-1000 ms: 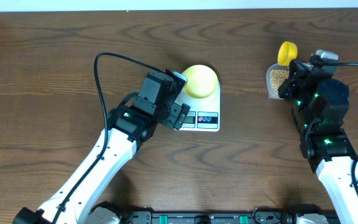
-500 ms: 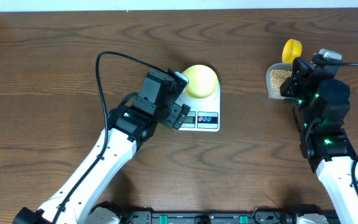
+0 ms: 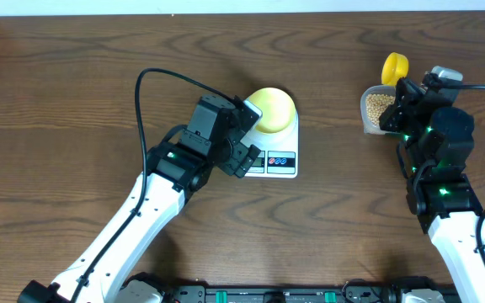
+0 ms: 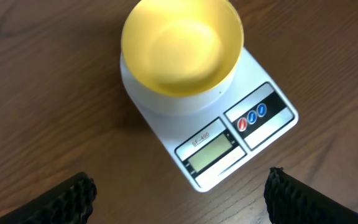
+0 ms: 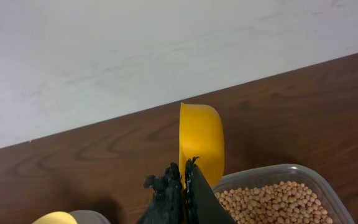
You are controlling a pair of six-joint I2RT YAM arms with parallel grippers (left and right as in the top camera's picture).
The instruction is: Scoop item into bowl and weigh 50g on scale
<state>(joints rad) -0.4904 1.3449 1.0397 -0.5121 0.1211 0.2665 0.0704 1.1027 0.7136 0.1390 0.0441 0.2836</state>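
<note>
Just left of the white plastic digital scale point(image 4: 166, 127), the left tool point(image 4: 180, 183) hangs wide open, empty. A smooth pale yellow bowl point(image 4: 179, 43) sits empty on the scale. Well right, the right tool point(image 5: 180, 186) clamps a rigid yellow scoop point(image 5: 201, 140) by its handle at the rim of a clear tub point(image 5: 278, 169) of hard, light tan beans point(image 5: 272, 202), likely to roll

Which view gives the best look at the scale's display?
The left wrist view: the scale sits right below it, with its display and buttons clear beside the bowl. Overhead shows the scale small, its display too tiny to read. The right wrist view catches only a grey sliver at its bottom edge.
</note>
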